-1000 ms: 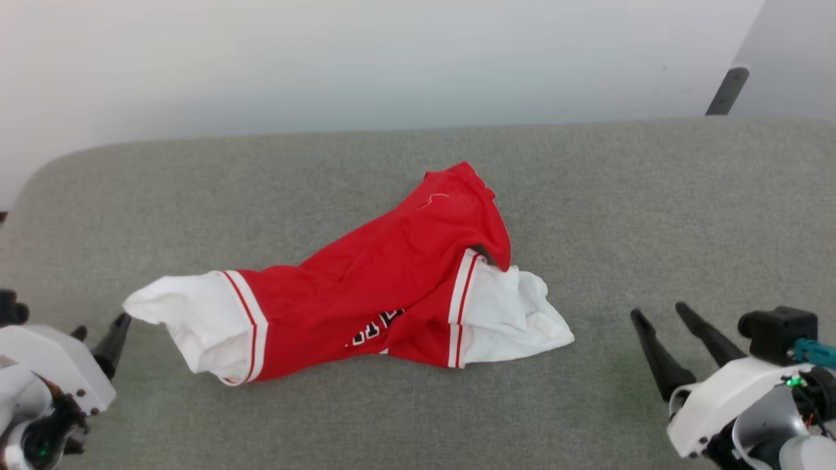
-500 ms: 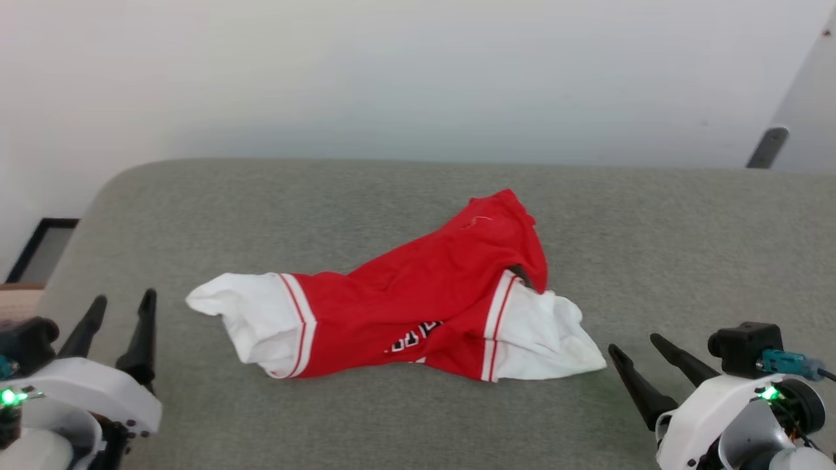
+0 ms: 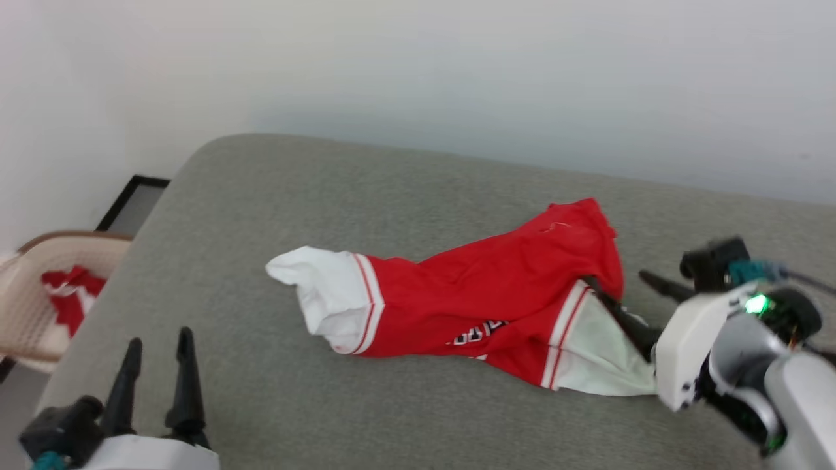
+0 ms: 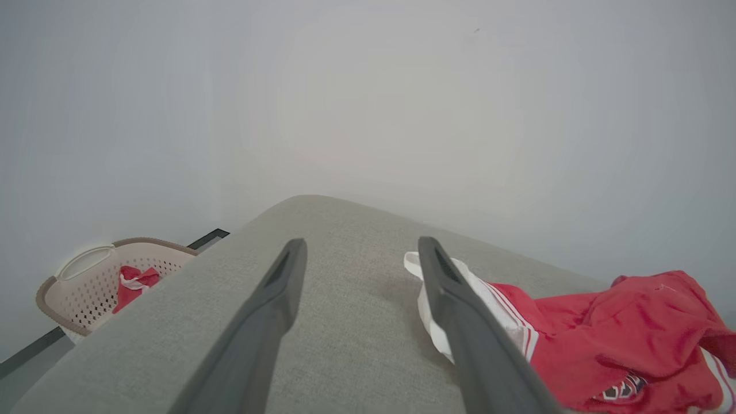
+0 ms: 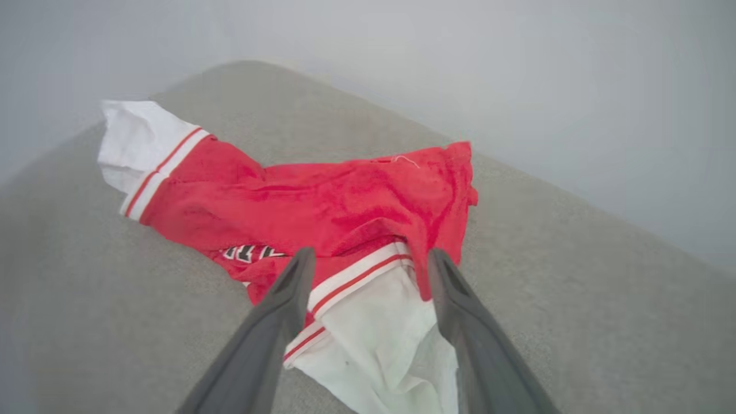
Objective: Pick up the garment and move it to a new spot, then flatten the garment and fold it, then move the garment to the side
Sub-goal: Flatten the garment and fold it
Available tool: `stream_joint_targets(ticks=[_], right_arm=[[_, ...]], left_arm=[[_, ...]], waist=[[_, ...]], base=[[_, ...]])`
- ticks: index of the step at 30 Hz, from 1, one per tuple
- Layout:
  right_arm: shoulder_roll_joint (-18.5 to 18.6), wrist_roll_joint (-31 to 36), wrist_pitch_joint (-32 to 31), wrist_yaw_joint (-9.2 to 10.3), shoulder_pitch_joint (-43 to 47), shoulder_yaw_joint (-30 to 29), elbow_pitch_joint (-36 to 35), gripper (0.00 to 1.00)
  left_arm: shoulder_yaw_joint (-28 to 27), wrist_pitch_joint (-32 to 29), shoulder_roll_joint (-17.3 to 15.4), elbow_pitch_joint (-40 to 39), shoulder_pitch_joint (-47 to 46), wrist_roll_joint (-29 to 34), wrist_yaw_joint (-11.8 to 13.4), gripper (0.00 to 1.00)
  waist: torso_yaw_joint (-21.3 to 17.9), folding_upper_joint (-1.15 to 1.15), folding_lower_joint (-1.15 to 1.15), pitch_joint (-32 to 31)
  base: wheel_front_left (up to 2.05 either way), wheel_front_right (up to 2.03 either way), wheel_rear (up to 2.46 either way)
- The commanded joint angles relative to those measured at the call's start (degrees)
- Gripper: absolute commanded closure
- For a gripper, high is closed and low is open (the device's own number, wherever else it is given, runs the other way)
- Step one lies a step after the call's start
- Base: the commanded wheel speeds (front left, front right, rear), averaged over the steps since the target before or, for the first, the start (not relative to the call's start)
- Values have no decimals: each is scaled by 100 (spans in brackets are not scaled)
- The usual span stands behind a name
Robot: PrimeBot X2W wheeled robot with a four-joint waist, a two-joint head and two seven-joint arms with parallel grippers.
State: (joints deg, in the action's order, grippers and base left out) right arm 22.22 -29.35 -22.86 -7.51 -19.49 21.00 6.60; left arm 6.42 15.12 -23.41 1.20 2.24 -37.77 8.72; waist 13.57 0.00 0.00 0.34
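nearest you, at the surface's near left corner, your left gripper points its two long, dark, tapering fingers away across bare cloth, jaws wide apart with nothing between them. the surface is a grey-green pad with a coarse woven texture and a rounded far left corner. toward its right edge, your right gripper also has its jaws apart, one smooth dark finger on either side of the garment's right-hand white sleeve; whether they touch the cloth cannot be told. the garment lies crumpled in a long, low heap across the middle of the surface, clear of its edges. its soft red body is bunched in folds, with a limp white sleeve at each end joined by a red-and-white striped band. part of its black, white-edged lettering shows on the near side. beyond the left edge, lower down, stands a beige plastic basket with perforated walls, holding red cloth. farthest off is a plain pale wall.
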Motion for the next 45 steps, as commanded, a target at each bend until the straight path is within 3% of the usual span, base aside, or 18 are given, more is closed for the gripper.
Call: stream_joint_targets(ticks=[1, 7, 14, 23, 24, 30, 45], right_arm=[[132, 40, -141, 4, -327, 108, 185, 0], [382, -11, -639, 4, -1195, 321, 905, 0], [515, -52, -1122, 4, -1851, 423, 1723, 0], [364, -158, -1313, 4, -2390, 756, 2963, 2], [356, -147, -1285, 4, -2436, 812, 3104, 100], [237, -343, -948, 4, -2706, 1113, 3753, 100], [306, -410, -306, 4, -4396, 1804, 4264, 100]], left_arm=[[-116, 1, 228, 51, 31, 191, -187, 0], [-344, 1, 889, 248, -129, 693, -710, 0], [-583, 1, 1526, 490, -296, 1041, -1109, 0], [-714, 2, 1962, 833, -549, 1267, -1491, 0], [-694, 2, 1981, 864, -579, 1264, -1513, 0], [-613, 2, 2044, 1010, -691, 1234, -1589, 0], [-199, 2, 2051, 928, -679, 718, -1619, 0]], waist=[[372, 0, 0, 200], [790, 0, 0, 408], [1096, 0, 0, 658], [1370, 0, 0, 944], [1406, 0, 0, 958], [1572, 0, 0, 1030], [1829, 0, 0, 1515]], base=[[0, 0, 0], [0, 0, 0], [0, 0, 0], [0, 0, 0], [0, 0, 0], [0, 0, 0], [0, 0, 0]])
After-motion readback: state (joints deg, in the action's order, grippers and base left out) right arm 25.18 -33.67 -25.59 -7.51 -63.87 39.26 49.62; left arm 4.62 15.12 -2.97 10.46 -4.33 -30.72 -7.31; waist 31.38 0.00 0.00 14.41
